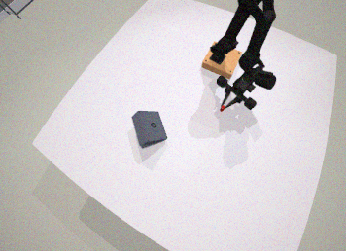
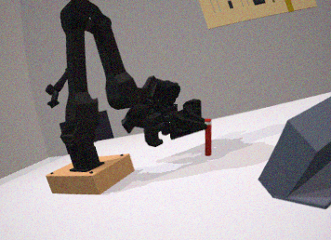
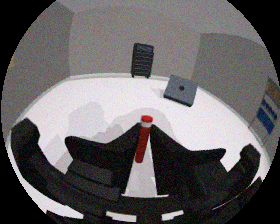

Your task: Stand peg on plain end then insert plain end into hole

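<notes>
Grey walls (image 2: 153, 44) (image 3: 100, 40) meet in corners behind the white worktop (image 1: 112, 80) (image 2: 186, 206) (image 3: 55, 100). Beyond its far edge in the wrist view stands a dark slatted chest (image 3: 142, 60). A tan board (image 2: 232, 11) of tools hangs past the worktop's far edge. Grey-green floor (image 1: 29, 94) surrounds the worktop's corners; soft shadows fall across it.
</notes>
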Robot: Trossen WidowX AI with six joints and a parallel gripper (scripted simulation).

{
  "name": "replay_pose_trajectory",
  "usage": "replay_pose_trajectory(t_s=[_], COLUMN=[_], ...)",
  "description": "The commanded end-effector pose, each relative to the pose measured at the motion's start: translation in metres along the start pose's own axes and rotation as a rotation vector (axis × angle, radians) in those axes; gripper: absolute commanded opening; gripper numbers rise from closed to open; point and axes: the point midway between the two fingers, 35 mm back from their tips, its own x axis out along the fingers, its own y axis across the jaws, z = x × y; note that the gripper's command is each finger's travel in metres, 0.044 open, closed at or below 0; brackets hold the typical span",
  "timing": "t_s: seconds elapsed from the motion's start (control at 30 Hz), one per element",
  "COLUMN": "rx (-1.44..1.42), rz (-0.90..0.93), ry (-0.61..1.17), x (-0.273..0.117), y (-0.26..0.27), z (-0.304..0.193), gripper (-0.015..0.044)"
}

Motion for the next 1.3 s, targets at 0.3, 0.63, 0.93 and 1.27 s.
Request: replay_pose_trajectory(t_s=[0.3,0.63,0.93,1.27], rx=[-0.01,-0.022,-0.024,-0.03], rz=[0.0,-0.004,-0.004,-0.01], ry=[-0.087,-0.068,-0.068,-0.072], x=[-0.0065,-0.0063,-0.0056,-0.008], y=[-0.0018,-0.004,-0.004,-0.0056], z=[-0.0042,-0.0067,-0.0093,-0.0088], gripper=[0.005,0.005,0.005,0.005])
